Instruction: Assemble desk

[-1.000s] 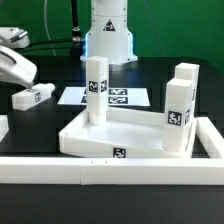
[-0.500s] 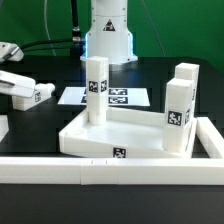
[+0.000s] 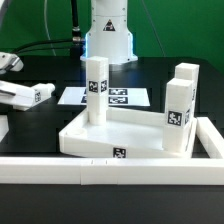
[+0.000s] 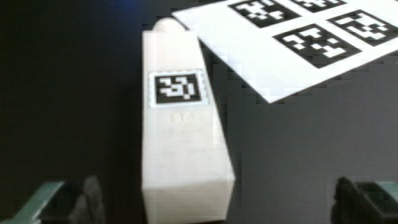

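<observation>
There are no words or numbers to read. Only black-and-white square tags show, on the legs (image 3: 96,84), the tabletop (image 3: 120,152) and the marker board (image 4: 306,32).

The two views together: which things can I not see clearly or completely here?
- Gripper: in the wrist view only the dark fingertips show, cut off by the edge; in the exterior view it is almost out of frame.
- Loose leg: partly hidden by the gripper in the exterior view; tag clear in the wrist view.
- Tabletop: the sockets under the standing legs are hidden.
</observation>
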